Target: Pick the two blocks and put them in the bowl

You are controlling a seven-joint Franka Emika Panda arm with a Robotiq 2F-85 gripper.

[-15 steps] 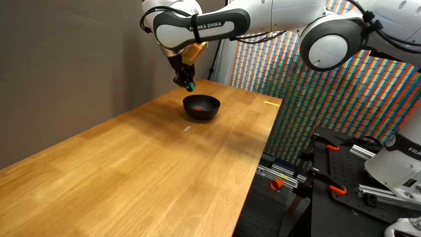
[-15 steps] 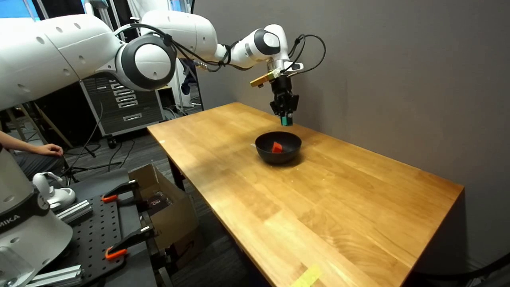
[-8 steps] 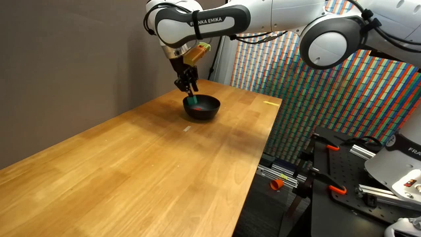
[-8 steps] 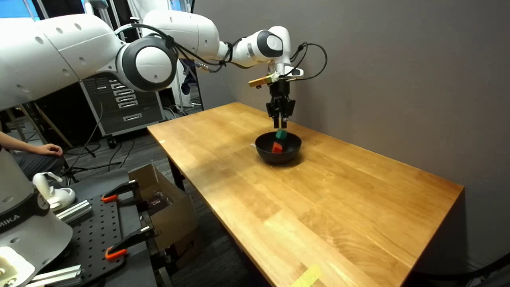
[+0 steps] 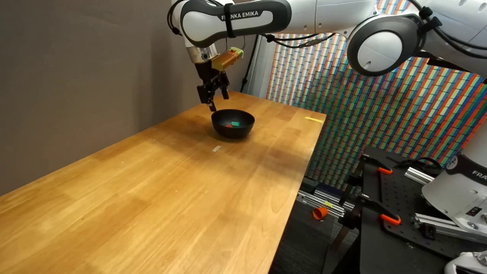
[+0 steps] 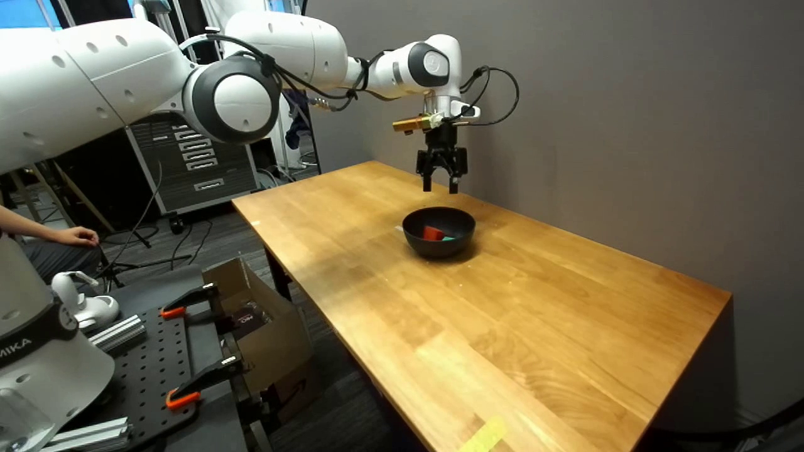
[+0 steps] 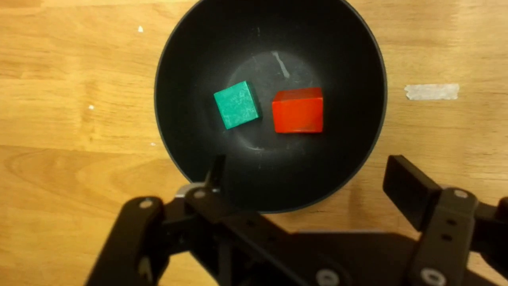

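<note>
Nearer me, the bowl [image 6: 440,250] is holding the red block [image 6: 433,233], left, and the green block [image 6: 448,238], right; both are looking light, probably hard, best pinched across opposite faces. Beyond, the gripper [image 6: 440,190] is hovering wide, empty.

Green block [image 7: 237,105], orange-red block [image 7: 298,114]

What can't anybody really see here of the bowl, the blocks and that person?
Bowl: the wrist view's top edge cuts off part of its rim; the gripper covers another stretch.
Red block: its lower part is hidden by the bowl's wall in an exterior view.
Green block: mostly hidden by the bowl's wall in an exterior view.
Person: the forearm runs off the left edge of an exterior view; no face shows.
</note>
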